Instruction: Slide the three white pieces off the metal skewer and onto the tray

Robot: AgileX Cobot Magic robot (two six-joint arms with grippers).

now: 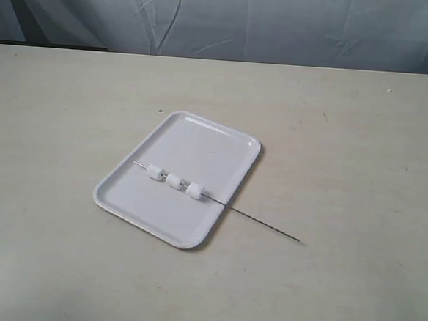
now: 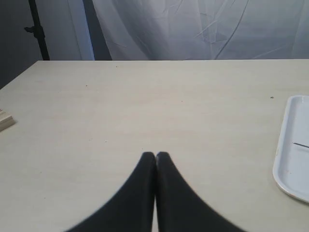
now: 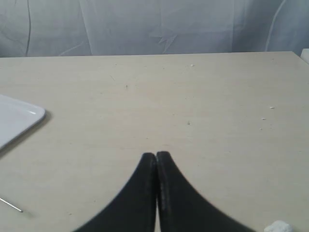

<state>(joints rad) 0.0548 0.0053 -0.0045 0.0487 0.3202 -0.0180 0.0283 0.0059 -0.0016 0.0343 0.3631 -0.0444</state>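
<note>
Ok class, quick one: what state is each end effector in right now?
Left end effector: closed, holding nothing.
Right end effector: closed, holding nothing.

No text, label, brand, number or sign could be read in any view. The tray (image 1: 200, 141) showed plain white, and the counter (image 1: 347, 140) was bare of any print.
</note>
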